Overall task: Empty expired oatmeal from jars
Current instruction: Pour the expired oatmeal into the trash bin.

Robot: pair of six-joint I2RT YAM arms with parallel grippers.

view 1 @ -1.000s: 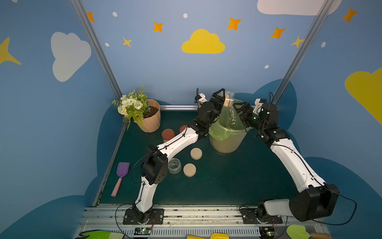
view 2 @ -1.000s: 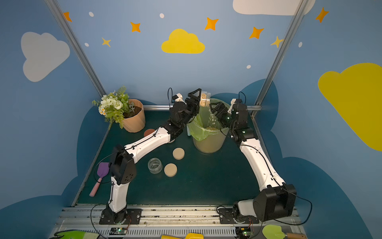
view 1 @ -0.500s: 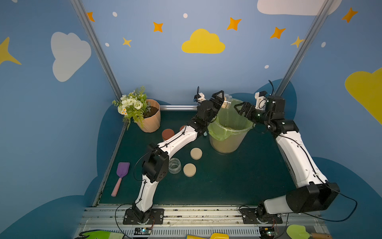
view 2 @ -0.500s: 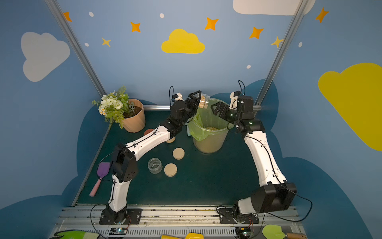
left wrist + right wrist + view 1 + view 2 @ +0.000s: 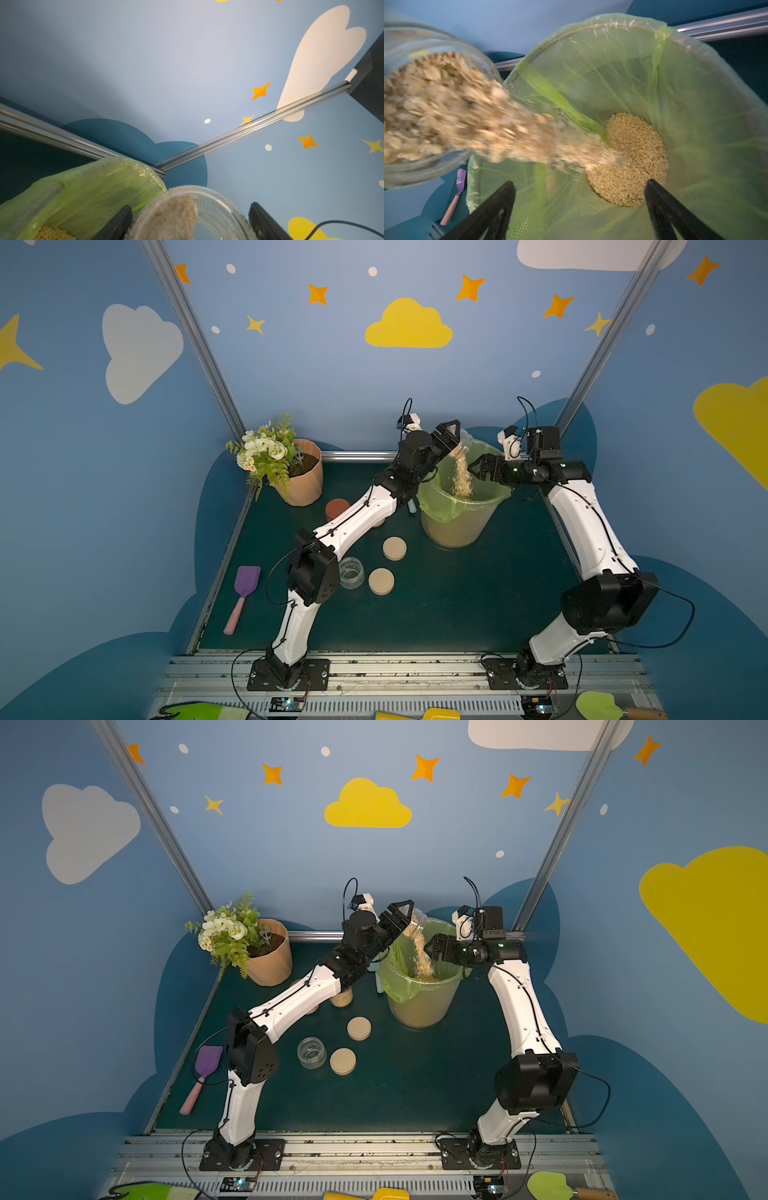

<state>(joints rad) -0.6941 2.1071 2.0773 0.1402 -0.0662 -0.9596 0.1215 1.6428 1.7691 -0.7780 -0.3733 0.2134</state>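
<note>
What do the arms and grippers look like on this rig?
The left arm and right arm match: white link shells, black joint housings, thin black cables looping alongside. The left gripper and right gripper are black, with flat tapered jaws.

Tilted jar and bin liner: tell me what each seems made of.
The tilted jar: clear and glossy with a ribbed threaded neck, so glass or hard clear plastic; the look leaves it open. The bin liner: thin translucent green plastic film, by its wrinkles and sheen.
</note>
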